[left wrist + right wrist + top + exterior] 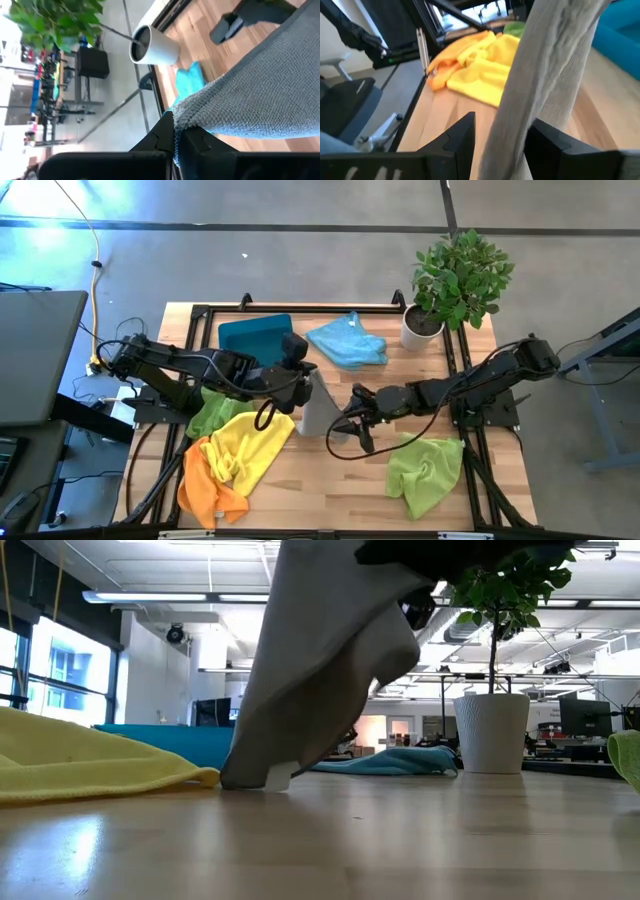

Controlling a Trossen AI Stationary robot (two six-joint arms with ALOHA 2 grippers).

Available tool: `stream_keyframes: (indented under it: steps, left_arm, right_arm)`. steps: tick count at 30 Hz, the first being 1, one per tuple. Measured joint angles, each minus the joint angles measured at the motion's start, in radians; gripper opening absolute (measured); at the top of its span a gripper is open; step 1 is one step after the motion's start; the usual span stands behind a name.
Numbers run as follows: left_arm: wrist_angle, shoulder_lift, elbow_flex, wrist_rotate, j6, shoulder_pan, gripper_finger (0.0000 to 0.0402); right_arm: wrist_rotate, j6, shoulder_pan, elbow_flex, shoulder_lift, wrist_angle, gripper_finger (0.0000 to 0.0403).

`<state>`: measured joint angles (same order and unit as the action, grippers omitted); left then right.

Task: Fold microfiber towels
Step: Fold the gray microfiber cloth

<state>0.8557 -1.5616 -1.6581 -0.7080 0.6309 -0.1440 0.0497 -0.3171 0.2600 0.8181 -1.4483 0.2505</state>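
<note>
Pale wooden planks make up the table (330,480), which stands on a grey concrete floor; a potted plant (455,280) in a white pot sits at the table's upper right corner, and a teal tray (255,333) lies at upper centre. Behind the table, the low view shows an open hall with strip lights and white ducts.

Several towels are spread about: a light blue towel (347,340) just right of the tray, a lime green towel (427,470) at lower right, a yellow towel (250,445) and an orange towel (205,485) at lower left, with another green towel (212,415) just above them. A grey towel (318,408) hangs at the table's centre, lifted so that only its lower edge touches the wood in the low view.

The left gripper (175,142) reaches in from the left, raised, its fingers clenched on the grey towel's top edge. The right gripper (500,135) comes in low from the right; the cloth hangs between its parted fingers, and whether they press it cannot be told.
</note>
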Motion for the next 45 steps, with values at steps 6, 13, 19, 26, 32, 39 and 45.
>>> stream_keyframes:
  steps: [6,13,19,26,32,39,45]
  left_arm:
    - [0.079,0.0,0.0,0.002,-0.075,0.0,0.0]
    - [0.152,0.0,0.0,0.069,-0.18,0.0,0.0]
    - [0.167,0.0,0.0,0.096,-0.213,0.0,0.0]
    - [0.167,0.0,0.0,0.203,-0.213,0.0,0.0]
    - [0.167,0.0,0.0,0.204,-0.213,0.0,0.0]
    - [0.167,0.0,0.0,0.177,-0.213,0.0,0.0]
    - [0.167,0.0,0.0,0.094,-0.213,0.0,0.0]
  right_arm:
    - [0.035,0.0,0.018,0.0,0.0,-0.022,0.0141]
    - [0.076,0.003,0.022,0.0,0.0,-0.022,0.0141]
    - [0.113,0.003,0.022,0.0,0.0,-0.022,0.0141]
    - [0.232,0.003,0.022,0.0,0.0,0.0,0.0141]
    - [0.244,0.035,0.022,0.0,0.0,0.064,0.0141]
    - [0.209,0.023,0.022,0.0,0.0,0.039,0.0141]
    - [0.205,0.002,0.022,0.0,-0.007,-0.008,0.0141]
